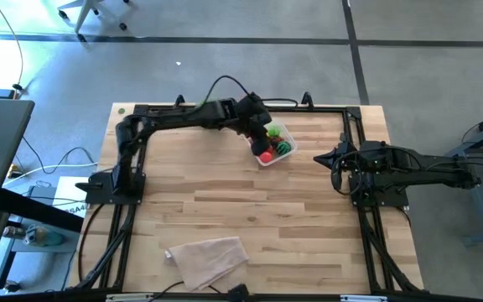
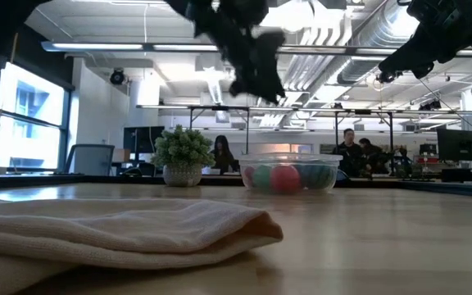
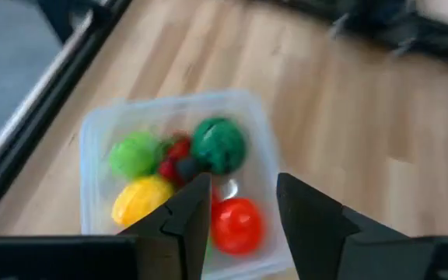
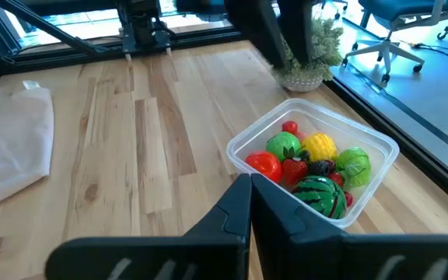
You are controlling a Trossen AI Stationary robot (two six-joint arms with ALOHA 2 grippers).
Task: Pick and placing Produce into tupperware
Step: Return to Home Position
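The clear tupperware [image 1: 272, 144] stands on the wooden table near its far edge, and it holds the produce: a red piece [image 4: 264, 164], green pieces [image 4: 283, 145], a yellow piece [image 4: 320, 145], a dark-green striped one [image 4: 321, 194] and small dark-red bits. It also shows in the low view [image 2: 289, 173] and the left wrist view [image 3: 179, 183]. My left gripper [image 3: 243, 204] hangs open and empty above the tupperware. My right gripper [image 4: 249, 204] is shut and empty, at the table's right side.
A beige cloth [image 1: 210, 257] lies near the table's front edge. A bushy pale-green plant ball in a pot [image 2: 183, 154] stands near the far edge, left of the tupperware. A dark frame [image 1: 225, 109] runs along the table's edges. People sit in the room behind.
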